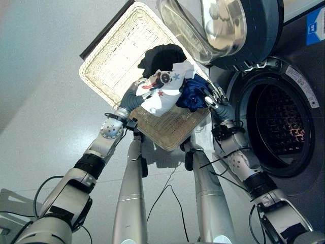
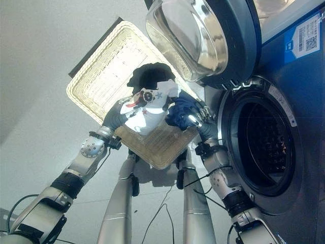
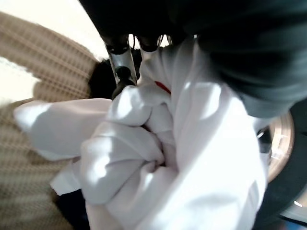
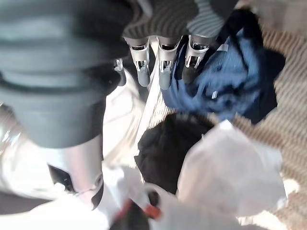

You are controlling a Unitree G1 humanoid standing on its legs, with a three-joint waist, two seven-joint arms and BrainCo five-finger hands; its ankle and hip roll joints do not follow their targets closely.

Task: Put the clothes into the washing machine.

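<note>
A wicker basket (image 1: 114, 58) lies on the floor with a pile of clothes toward its right side. The pile has a black garment (image 1: 162, 55), a white printed garment (image 1: 165, 92) and a blue garment (image 1: 195, 94). My left hand (image 1: 133, 100) reaches in under the white garment (image 3: 158, 158), fingers (image 3: 120, 64) curled into the bunched cloth. At the blue garment's edge is my right hand (image 1: 217, 104); its fingers (image 4: 163, 69) are fairly straight, their tips touch the blue cloth (image 4: 225, 91), and the thumb stands well apart. The washing machine's drum (image 1: 282, 127) gapes at the right.
The machine's round glass door (image 1: 223, 28) is swung open and hangs over the basket's far right corner. A dark strip (image 1: 101, 33) runs along the basket's far left side. Pale grey floor (image 1: 45, 76) spreads to the left.
</note>
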